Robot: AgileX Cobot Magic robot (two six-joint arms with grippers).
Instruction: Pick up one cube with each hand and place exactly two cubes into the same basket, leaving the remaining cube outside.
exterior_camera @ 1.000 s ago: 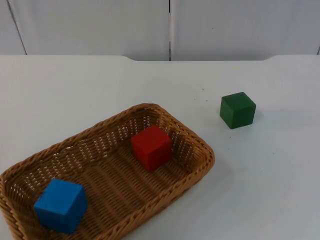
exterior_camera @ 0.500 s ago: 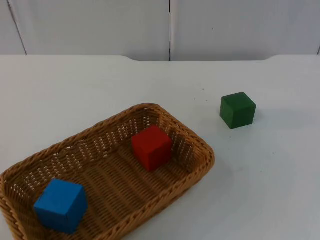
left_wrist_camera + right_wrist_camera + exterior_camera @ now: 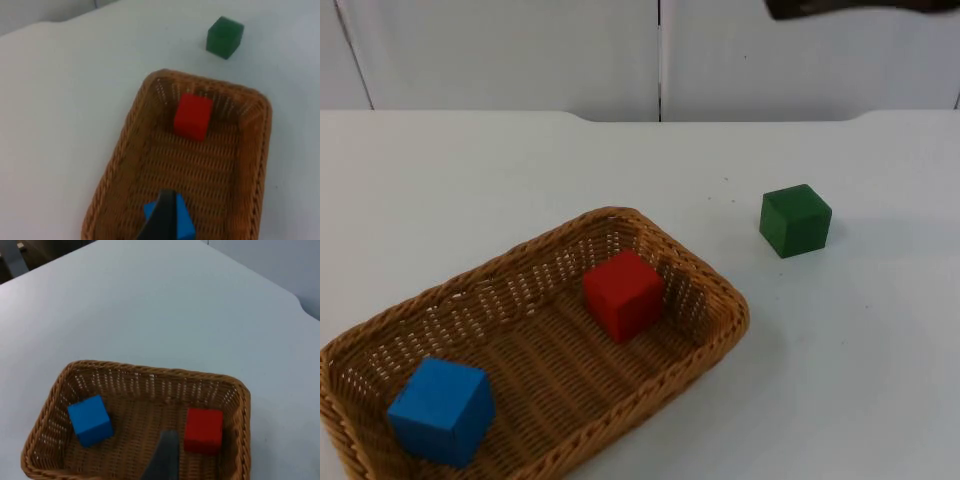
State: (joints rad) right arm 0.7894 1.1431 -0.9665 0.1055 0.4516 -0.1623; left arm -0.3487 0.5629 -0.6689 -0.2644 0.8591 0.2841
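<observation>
A brown wicker basket [image 3: 736, 303] lies at the table's front left. Inside it, a red cube [image 3: 623, 295] rests near the far end and a blue cube [image 3: 442, 410] near the close end. A green cube [image 3: 795, 220] stands alone on the table to the right of the basket. My left gripper [image 3: 162, 222] hovers high short of the basket [image 3: 267, 111], pointing toward it, with the red cube [image 3: 193, 116] and green cube [image 3: 225, 37] beyond. My right gripper [image 3: 162, 460] hangs high off to the side of the basket [image 3: 150, 369], pointing toward it.
The white table [image 3: 470, 180] ends at a grey partition wall [image 3: 520, 50]. A dark part of the right arm [image 3: 860, 8] crosses the upper right edge of the top view. Bare table surrounds the green cube.
A dark part of the right arm has entered the top view at its upper right edge. The basket and all three cubes have not moved.
</observation>
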